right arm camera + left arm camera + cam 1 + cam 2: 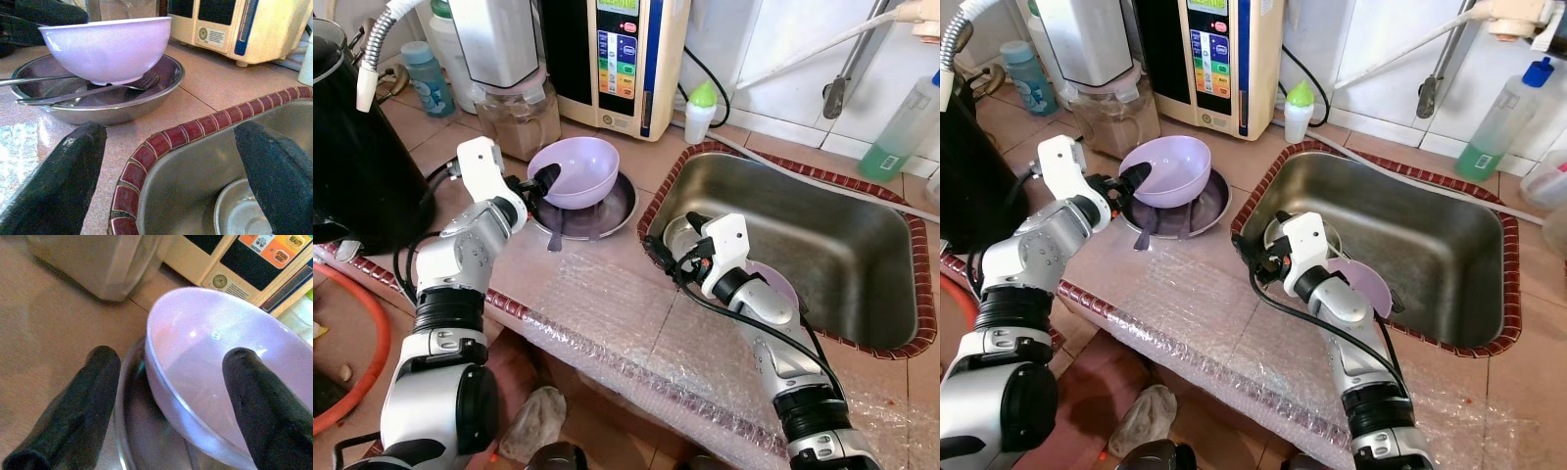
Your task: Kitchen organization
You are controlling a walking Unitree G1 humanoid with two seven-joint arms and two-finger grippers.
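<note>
- We see the left pincer (548, 178) at the near-left rim of the lavender bowl (576, 170), its two black fingers (83, 401) spread wide, one outside the bowl's wall and one inside over the hollow; we cannot tell whether either finger presses the rim.
- The bowl sits tilted inside a shallow steel dish (612, 211) on the tiled tabletop (636, 157), left of the sink (862, 245).
- In the right wrist view we find a fork (98, 90) and a second metal handle lying in the dish under the bowl.
- The right pincer (658, 253) hangs over the left edge of the sink, its fingers held well apart and gripping nothing; the red-brick rim (161, 142) of the sink runs between them.
- Just behind the right wrist, inside the sink, we see a lavender plate (1366, 282), and a small steel dish (239, 213) lies on the sink's floor.
- Bubble wrap (607, 323) covers the near stretch of the tabletop.
- At the far side stand a cream appliance with coloured buttons (617, 59), a blender jar (514, 113) and a small white bottle with a green cap (701, 110).
</note>
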